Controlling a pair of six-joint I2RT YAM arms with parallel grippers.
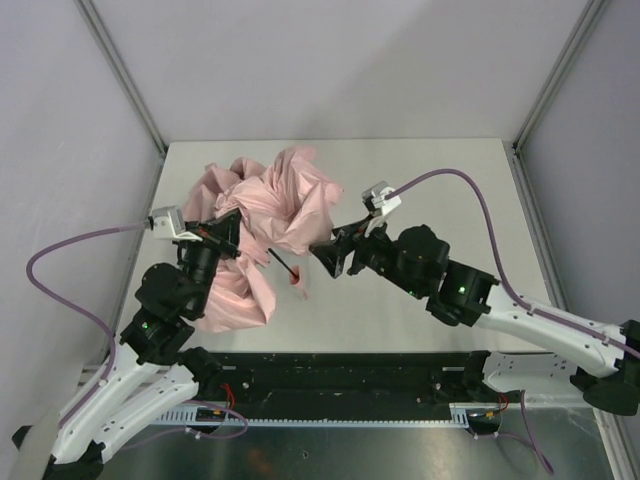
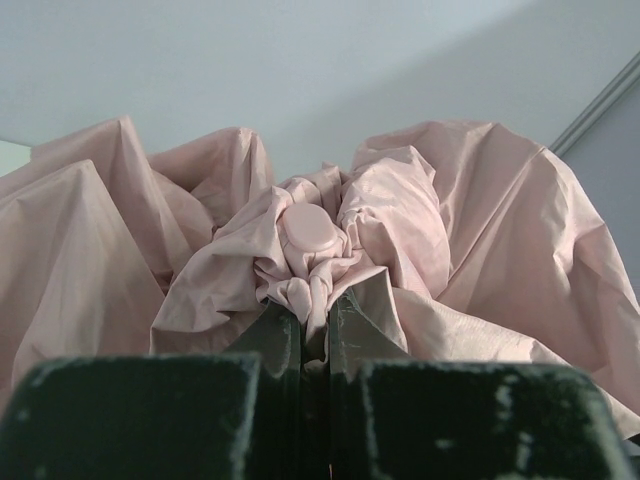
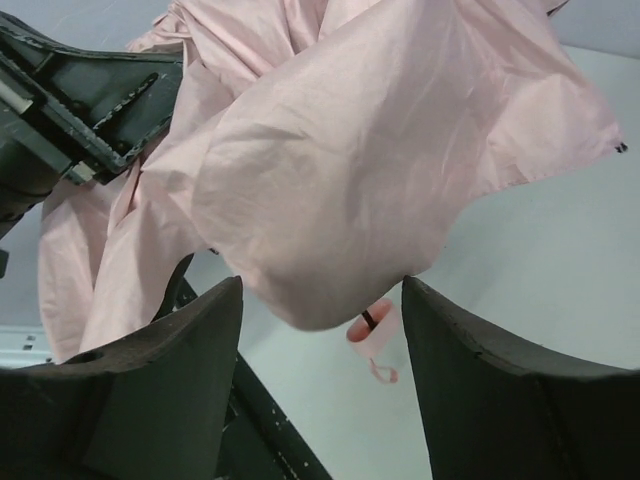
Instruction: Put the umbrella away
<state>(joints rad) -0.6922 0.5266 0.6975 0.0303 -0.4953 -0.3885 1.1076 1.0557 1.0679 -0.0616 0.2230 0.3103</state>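
Observation:
The umbrella (image 1: 270, 205) is a crumpled heap of pale pink fabric at the table's left centre. Its black shaft (image 1: 282, 265) slants down to the small pink handle (image 1: 298, 284) with its strap on the table. My left gripper (image 1: 227, 235) is shut on a bunch of the fabric just below the round pink top cap (image 2: 310, 232), with cloth pinched between the fingers (image 2: 352, 330). My right gripper (image 1: 322, 252) stands open to the right of the heap; a fold of the canopy (image 3: 380, 170) hangs just before its spread fingers, and the handle (image 3: 372, 325) shows beyond them.
White table (image 1: 430, 180) bounded by grey walls with metal corner posts. A black rail (image 1: 340, 375) runs along the near edge between the arm bases. My left arm's black link (image 3: 80, 110) shows at the upper left of the right wrist view.

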